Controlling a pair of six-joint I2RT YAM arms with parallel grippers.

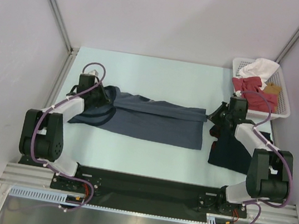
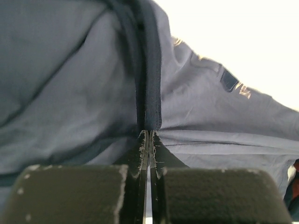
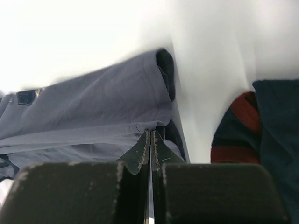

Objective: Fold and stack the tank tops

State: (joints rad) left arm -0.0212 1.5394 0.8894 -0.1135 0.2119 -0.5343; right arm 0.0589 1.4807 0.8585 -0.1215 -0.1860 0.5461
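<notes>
The slate-blue tank top (image 1: 154, 121) lies stretched across the middle of the table, its far edge folded over toward the front. My left gripper (image 1: 100, 94) is shut on its dark-trimmed strap end at the left; the wrist view shows that trim (image 2: 148, 93) pinched between the fingertips. My right gripper (image 1: 216, 115) is shut on its hem at the right, and the hem corner (image 3: 149, 122) sits in the jaws. The dark navy tank top (image 1: 234, 150) with reddish trim (image 3: 233, 135) lies folded under my right arm.
A white basket (image 1: 280, 112) at the back right holds a red garment (image 1: 253, 94) and a white garment (image 1: 260, 68). Grey walls close in the left, back and right. Bare table lies behind the stretched top.
</notes>
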